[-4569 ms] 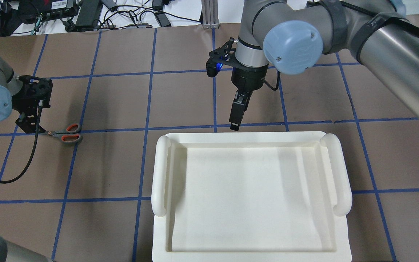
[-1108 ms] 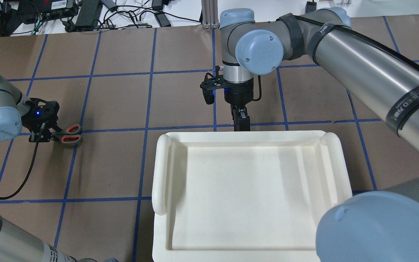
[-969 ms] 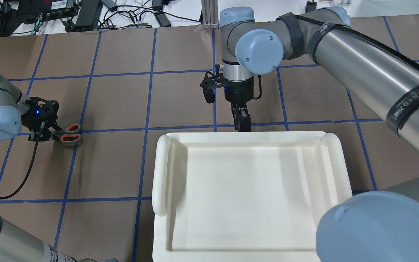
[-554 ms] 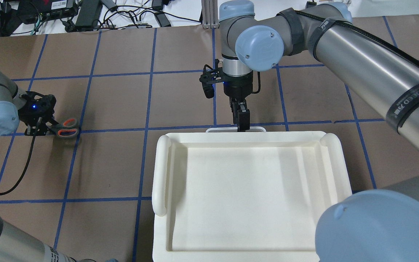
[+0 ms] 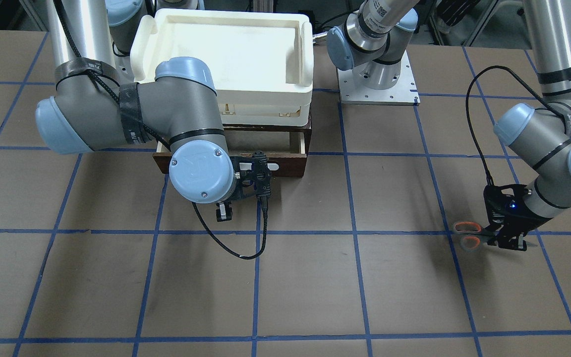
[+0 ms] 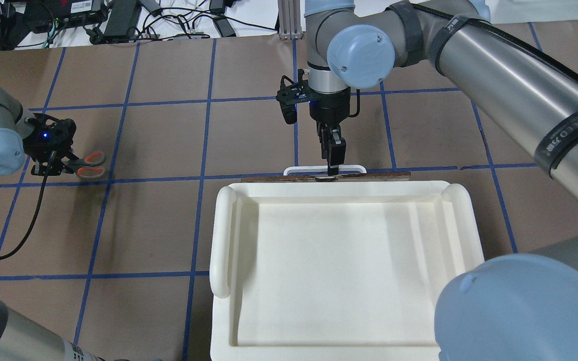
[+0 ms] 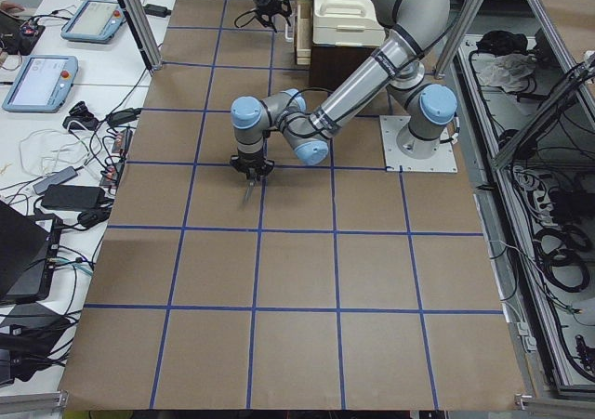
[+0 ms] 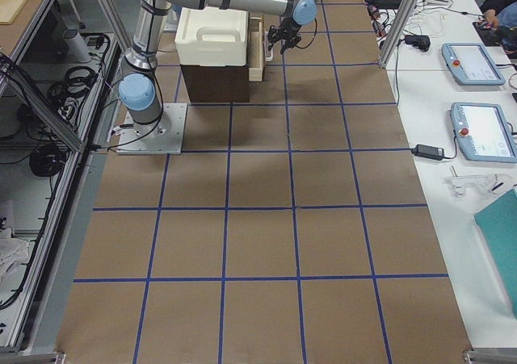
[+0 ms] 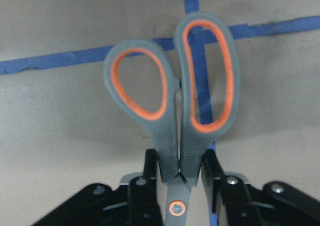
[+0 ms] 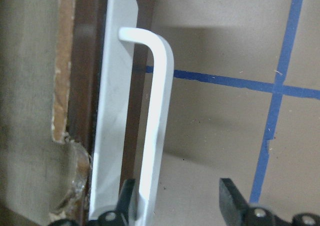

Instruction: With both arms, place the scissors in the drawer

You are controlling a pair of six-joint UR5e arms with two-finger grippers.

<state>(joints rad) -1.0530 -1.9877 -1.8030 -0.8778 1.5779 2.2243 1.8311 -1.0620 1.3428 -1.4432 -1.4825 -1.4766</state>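
Note:
The scissors [image 6: 91,165], with grey handle loops lined in orange, are held in my left gripper [image 6: 66,166]. In the left wrist view my left gripper [image 9: 179,172] is shut on the scissors [image 9: 170,100] near the pivot, with the loops pointing away. They also show in the front-facing view [image 5: 466,235]. The dark brown drawer [image 6: 269,177] sticks out a little from under the white tray [image 6: 223,235]. My right gripper [image 6: 332,169] is at its white bar handle [image 6: 296,170]. In the right wrist view the handle [image 10: 156,110] lies between the spread fingers [image 10: 232,201], against the left one.
The white tray [image 5: 223,84] sits on top of the drawer cabinet. In the front-facing view the drawer [image 5: 293,163] shows a strip of pale interior. A black cable [image 6: 23,225] hangs from the left wrist. Cables and power bricks [image 6: 118,20] lie beyond the table's far edge.
The drawer has slid out from under the tray as my right gripper moved away from it at the handle. My left gripper closed on the scissors and carried them slightly up and left.

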